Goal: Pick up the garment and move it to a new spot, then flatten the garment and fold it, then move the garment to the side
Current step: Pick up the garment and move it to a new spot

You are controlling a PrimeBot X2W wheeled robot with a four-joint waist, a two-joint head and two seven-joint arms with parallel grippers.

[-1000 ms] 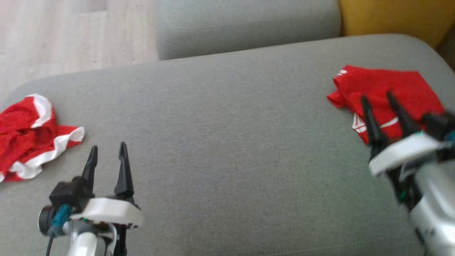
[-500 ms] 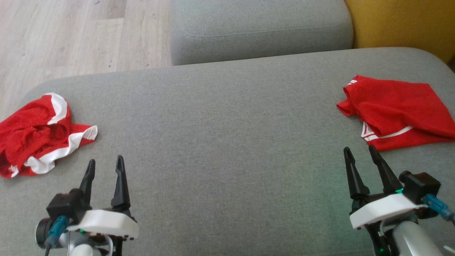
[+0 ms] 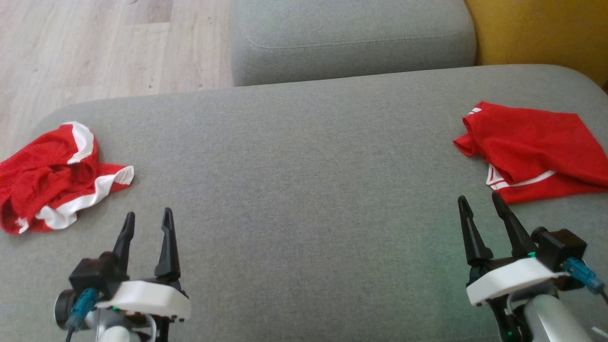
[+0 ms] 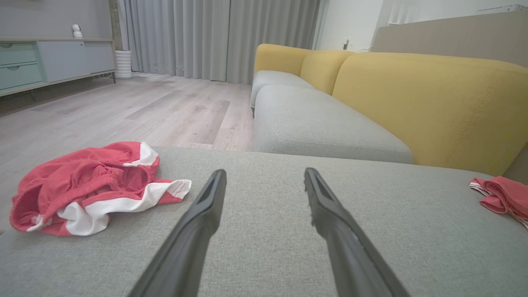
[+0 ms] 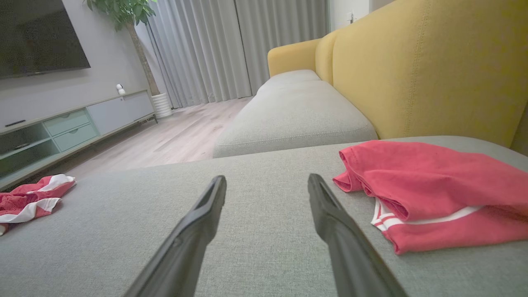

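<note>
At the near edge of the broad grey fabric seat cushion (image 3: pixel 304 190), the robot's left gripper (image 3: pixel 147 214) and right gripper (image 3: pixel 478 198) hang low, each with its two dark fingers spread wide and nothing between them. The next pickup appears to be the crumpled red shorts with white side bands (image 3: pixel 52 175), heaped at the cushion's left end. They lie ahead and to the left of the left gripper, which is far the nearer arm. The heap's longer run goes across the cushion, and a white-banded corner trails toward the middle.

At the right end, just beyond the right gripper's fingertips and apart from them, rests a folded red garment with thin white stripes (image 3: pixel 532 147), seemingly finished.

A second grey seat cushion (image 3: pixel 351 38), a mustard-yellow sofa back (image 3: pixel 536 28) and pale wood flooring (image 3: pixel 95 47) lie beyond.

A second ago the right gripper stood over the folded garment; it has since drawn back clear of it, while the left has barely shifted.
</note>
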